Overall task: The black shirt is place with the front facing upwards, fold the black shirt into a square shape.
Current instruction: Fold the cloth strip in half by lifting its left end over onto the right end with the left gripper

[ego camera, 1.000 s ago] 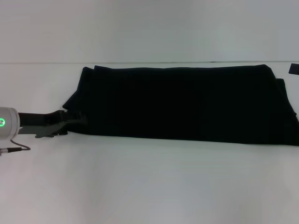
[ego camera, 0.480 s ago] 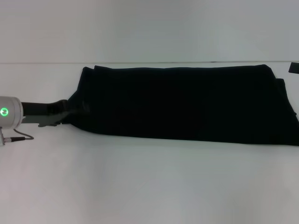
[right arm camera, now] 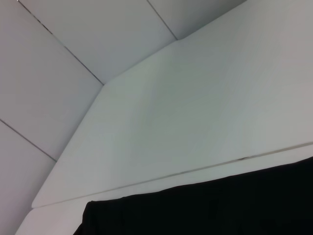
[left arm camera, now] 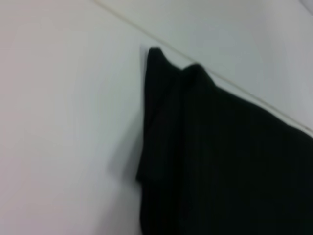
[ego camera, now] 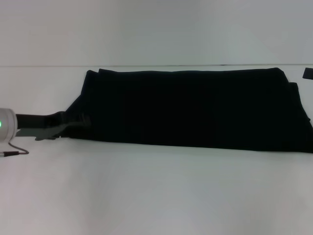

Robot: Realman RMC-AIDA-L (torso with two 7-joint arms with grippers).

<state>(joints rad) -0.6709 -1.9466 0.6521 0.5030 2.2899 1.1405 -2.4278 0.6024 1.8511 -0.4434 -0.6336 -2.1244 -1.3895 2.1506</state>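
Observation:
The black shirt [ego camera: 190, 107] lies on the white table [ego camera: 156, 191] as a long folded band running left to right, plain side up with no letters showing. My left gripper [ego camera: 79, 121] reaches in from the left at table height and meets the shirt's near-left corner, its dark tip merging with the cloth. The left wrist view shows that left end of the shirt [left arm camera: 220, 161] with its layered edge. In the right wrist view the shirt's [right arm camera: 220, 205] far edge appears from a distance. A small dark piece [ego camera: 308, 73] at the far right edge may be my right gripper.
A seam in the tabletop runs just behind the shirt, with more tabletop beyond it. A thin cable [ego camera: 14, 152] hangs from my left arm onto the table. White tabletop stretches in front of the shirt.
My left gripper moved up toward the shirt's left edge half a second ago, then drew slightly back left and nearer. The shirt's shape looks unchanged.

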